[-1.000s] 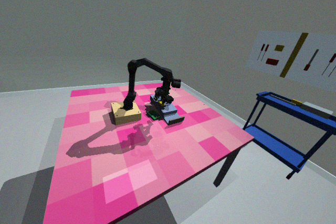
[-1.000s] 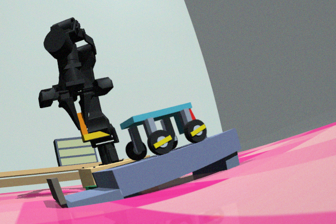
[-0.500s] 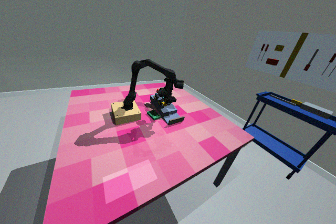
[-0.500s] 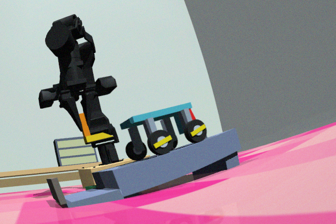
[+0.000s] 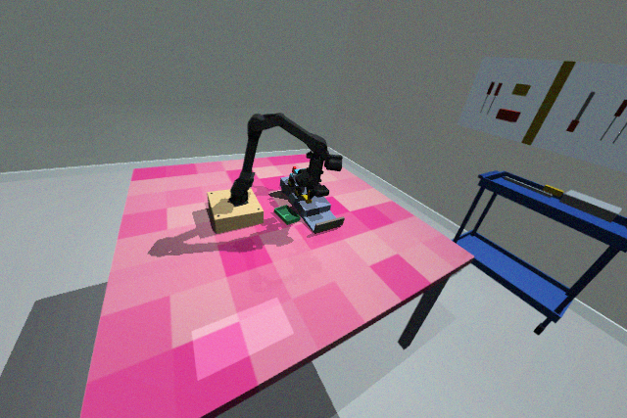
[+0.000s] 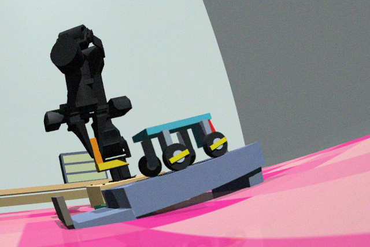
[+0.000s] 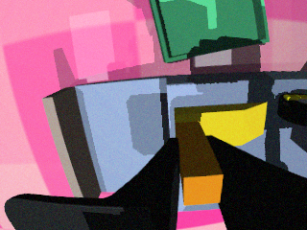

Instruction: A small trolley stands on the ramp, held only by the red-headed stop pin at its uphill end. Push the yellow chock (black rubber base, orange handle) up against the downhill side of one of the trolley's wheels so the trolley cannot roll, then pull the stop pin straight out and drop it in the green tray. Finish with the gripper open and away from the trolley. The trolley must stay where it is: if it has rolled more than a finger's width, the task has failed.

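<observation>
My gripper [image 5: 305, 193] [image 6: 96, 151] [image 7: 190, 145] is shut on the orange handle of the yellow chock [image 6: 111, 165] [image 7: 235, 126]. The chock hangs above the lower part of the blue-grey ramp [image 5: 316, 208] [image 6: 191, 184] [image 7: 115, 120], downhill of the trolley [image 6: 179, 123] and apart from its wheels. Its black base cannot be made out. The trolley has a teal deck and black wheels with yellow stripes; one wheel [image 7: 292, 111] shows at the wrist view's right edge. The red stop pin head [image 5: 294, 167] [image 6: 211, 126] is at the trolley's uphill end. The green tray [image 5: 287, 214] [image 7: 187, 34] sits beside the ramp.
The ramp's bottom end has an upright stop plate [image 5: 329, 224] [image 6: 62, 211] [image 7: 72, 139]. The arm stands on a wooden box [image 5: 235, 215] on the tray's side of the ramp. A blue cart [image 5: 516, 261] stands beyond the pink table [image 5: 323, 301].
</observation>
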Controlling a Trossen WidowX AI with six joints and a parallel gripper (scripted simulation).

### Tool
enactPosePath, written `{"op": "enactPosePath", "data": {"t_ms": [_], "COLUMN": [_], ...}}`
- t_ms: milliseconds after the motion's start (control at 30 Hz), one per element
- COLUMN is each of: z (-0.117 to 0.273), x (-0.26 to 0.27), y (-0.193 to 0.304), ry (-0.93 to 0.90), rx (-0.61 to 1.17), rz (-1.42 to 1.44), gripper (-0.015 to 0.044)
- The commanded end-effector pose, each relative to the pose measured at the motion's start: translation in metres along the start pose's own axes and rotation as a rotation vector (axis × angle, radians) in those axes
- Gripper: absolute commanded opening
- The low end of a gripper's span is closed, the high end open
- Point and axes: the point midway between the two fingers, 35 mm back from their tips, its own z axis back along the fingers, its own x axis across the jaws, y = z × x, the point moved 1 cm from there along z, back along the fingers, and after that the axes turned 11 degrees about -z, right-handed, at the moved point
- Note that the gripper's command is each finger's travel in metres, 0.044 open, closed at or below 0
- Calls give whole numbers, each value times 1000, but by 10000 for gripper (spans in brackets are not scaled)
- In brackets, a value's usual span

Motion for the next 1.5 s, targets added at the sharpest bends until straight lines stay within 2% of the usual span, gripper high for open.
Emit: {"op": "enactPosePath", "data": {"t_ms": [0, 367, 1467], "z": [-12, -35, -30], "x": [-1, -3, -28], "y": [-1, -1, -3], "ry": [7, 7, 9], "rx": [-2, -2, -2], "rz": [-3, -3, -4], "gripper": [0, 0, 0]}}
